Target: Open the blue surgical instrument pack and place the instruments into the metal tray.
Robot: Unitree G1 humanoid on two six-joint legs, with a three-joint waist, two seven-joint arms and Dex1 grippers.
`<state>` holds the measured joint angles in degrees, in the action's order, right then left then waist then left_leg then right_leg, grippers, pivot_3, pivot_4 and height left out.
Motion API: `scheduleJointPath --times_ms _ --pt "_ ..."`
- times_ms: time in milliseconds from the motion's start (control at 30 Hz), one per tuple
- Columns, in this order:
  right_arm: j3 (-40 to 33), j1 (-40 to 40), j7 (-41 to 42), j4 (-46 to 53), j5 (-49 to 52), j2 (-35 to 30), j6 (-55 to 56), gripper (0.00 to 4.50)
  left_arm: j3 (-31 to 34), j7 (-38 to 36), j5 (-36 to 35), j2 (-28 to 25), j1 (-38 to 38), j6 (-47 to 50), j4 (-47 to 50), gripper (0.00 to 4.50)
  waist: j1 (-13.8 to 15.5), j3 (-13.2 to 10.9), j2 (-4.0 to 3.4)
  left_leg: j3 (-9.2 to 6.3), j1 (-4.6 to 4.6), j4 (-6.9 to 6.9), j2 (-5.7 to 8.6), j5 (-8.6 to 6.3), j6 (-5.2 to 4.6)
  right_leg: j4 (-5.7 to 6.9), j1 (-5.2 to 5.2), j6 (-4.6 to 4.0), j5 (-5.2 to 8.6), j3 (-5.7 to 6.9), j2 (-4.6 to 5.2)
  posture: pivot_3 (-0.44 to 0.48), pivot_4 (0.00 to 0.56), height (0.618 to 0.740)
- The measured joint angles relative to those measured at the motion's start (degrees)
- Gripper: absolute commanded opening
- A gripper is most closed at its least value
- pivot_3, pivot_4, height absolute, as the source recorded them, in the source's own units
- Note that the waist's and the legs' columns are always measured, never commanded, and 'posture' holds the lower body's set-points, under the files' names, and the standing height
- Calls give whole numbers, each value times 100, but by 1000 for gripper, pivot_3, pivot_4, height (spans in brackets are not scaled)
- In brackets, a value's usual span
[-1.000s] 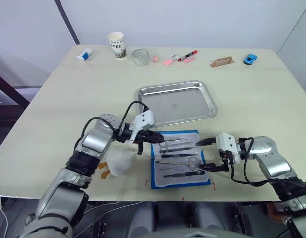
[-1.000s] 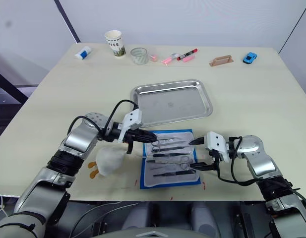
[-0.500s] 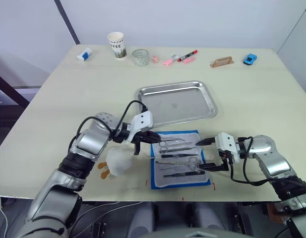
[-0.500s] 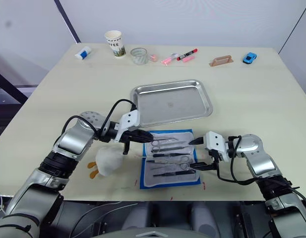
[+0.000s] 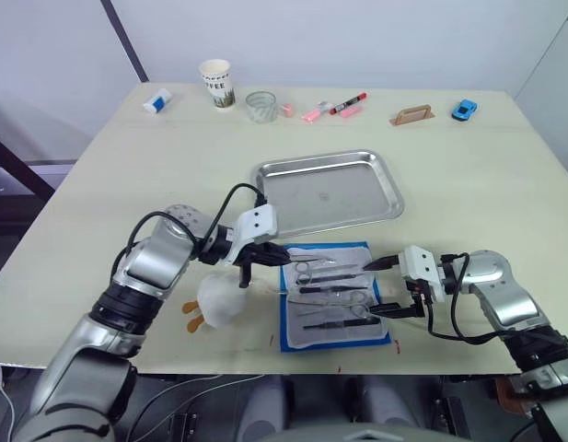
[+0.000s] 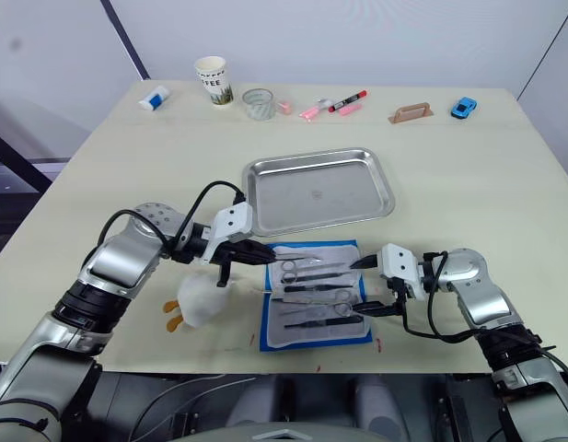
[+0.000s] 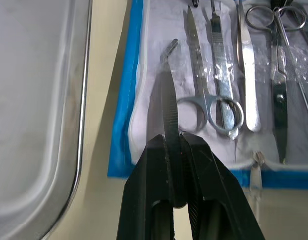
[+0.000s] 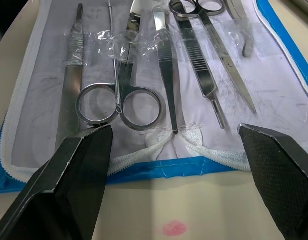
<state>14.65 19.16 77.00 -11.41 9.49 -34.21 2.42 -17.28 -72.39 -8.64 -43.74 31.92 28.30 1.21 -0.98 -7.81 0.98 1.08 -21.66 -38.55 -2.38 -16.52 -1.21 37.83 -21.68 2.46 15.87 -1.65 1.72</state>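
- Since a second ago the left hand (image 7: 174, 150) has drawn back toward the robot's left, from over the pack's upper left corner to just outside its left edge; its fingers are pinched on a thin steel tool (image 7: 168, 102), whose tip lies over the lining's corner
- The right hand (image 5: 385, 287) has not shifted: it sits at the pack's right edge with its fingers spread wide and nothing between them
- The blue surgical instrument pack (image 5: 289, 330) lies open and flat on the surface (image 5: 127, 175), near the front edge, white-grey lining up
- The instruments (image 5: 331, 290) lie side by side in the pack; the right wrist view shows ring-handled scissors (image 8: 119, 102), tweezers (image 8: 166, 85) and a slim handle (image 8: 74, 75), some under clear straps
- The metal tray (image 5: 328, 191) sits just behind the pack, apart from it, holding nothing
- A white toy duck (image 5: 219, 299) lies just left of the pack
- Along the far edge stand a paper cup (image 5: 215, 83) and a glass (image 5: 260, 105)
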Motion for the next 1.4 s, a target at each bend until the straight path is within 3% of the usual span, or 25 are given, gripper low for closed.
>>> scheduleJointPath --times_ms 533,733,1000,1167,1233,1400 --pt "29 15 39 -21 0 -47 11 4396 699 -122 -492 -836 -619 276 576 27 22 0 1 0 0 3 1 0 0 -1 0 -2 1 3 5 0 150 740" --pt "30 19 58 -26 0 -70 15 4396 1152 19 -889 -852 -777 537 839 27 28 0 2 0 -1 3 1 0 0 -1 0 -1 1 4 9 0 150 740" --pt "30 13 63 -15 3 -100 12 4396 2026 1133 -1609 -153 -860 1336 1202 27 34 1 4 -2 -1 3 4 0 0 -1 1 0 1 7 13 0 150 740" --pt "27 13 87 -12 6 -134 6 4396 2437 2910 -1723 920 -613 2231 1430 27 50 4 15 -8 -4 2 6 0 0 0 3 2 0 13 23 0 150 740" --pt "21 14 107 -19 7 -164 6 4396 2653 3876 -1715 1677 -367 2735 1497 27 74 7 20 -14 -6 -1 5 0 1 0 8 3 -1 19 28 0 150 740" --pt "25 6 119 -8 12 -166 7 4396 2728 5170 -1601 2366 53 3399 1527 27 60 9 25 -15 -4 -1 11 2 4 1 8 3 -1 18 29 0 150 740"
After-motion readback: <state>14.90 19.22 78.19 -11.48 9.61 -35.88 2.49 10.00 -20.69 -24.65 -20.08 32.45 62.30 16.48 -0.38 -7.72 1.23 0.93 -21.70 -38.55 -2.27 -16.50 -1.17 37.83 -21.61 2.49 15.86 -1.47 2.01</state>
